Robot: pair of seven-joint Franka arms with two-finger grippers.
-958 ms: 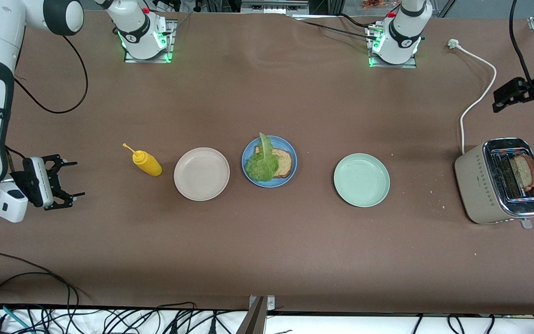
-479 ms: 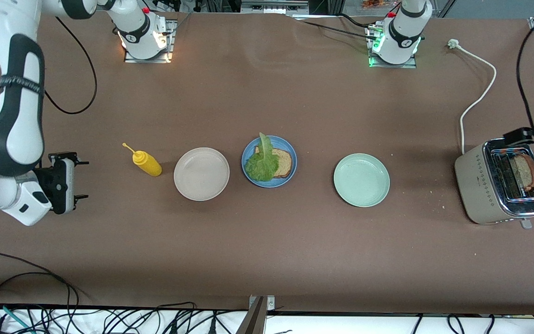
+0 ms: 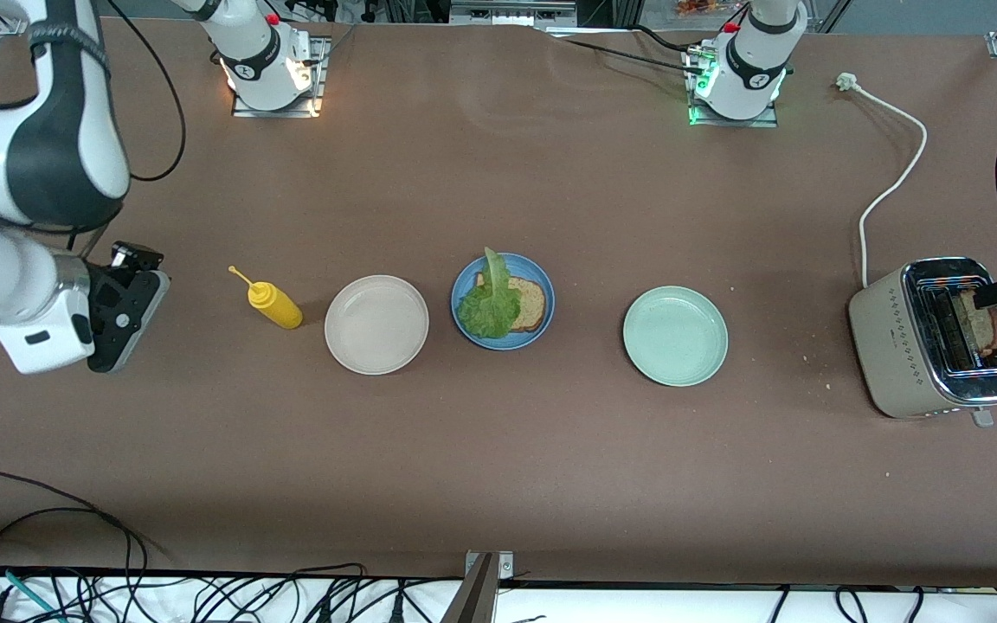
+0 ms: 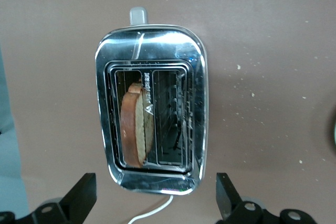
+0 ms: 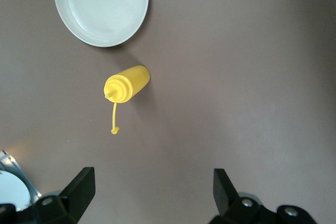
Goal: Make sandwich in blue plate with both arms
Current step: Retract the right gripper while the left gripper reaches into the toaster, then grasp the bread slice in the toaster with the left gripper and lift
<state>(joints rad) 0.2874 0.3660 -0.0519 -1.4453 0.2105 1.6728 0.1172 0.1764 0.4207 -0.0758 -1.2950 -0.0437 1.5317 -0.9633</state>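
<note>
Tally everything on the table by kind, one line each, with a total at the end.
Plates: 3 (blue plate, beige plate, mint-green plate)
Bread slices: 2 (one on the blue plate, one in the toaster)
Lettuce leaf: 1
Yellow squeeze bottle: 1
Toaster: 1
Total: 8

We see a medium-blue plate [image 3: 543,322] bearing a brown bread slice [image 3: 530,305] with a darker crust under a ruffled green lettuce leaf [image 3: 488,305]. Beside it sit a beige plate [image 3: 376,324], a pale mint-green plate [image 3: 675,336] and a yellow squeeze bottle [image 3: 273,304]. The toaster [image 3: 901,337] is cream with a chrome top (dotted diamond pattern on its side); the table [image 3: 498,467] is plain brown.
</note>
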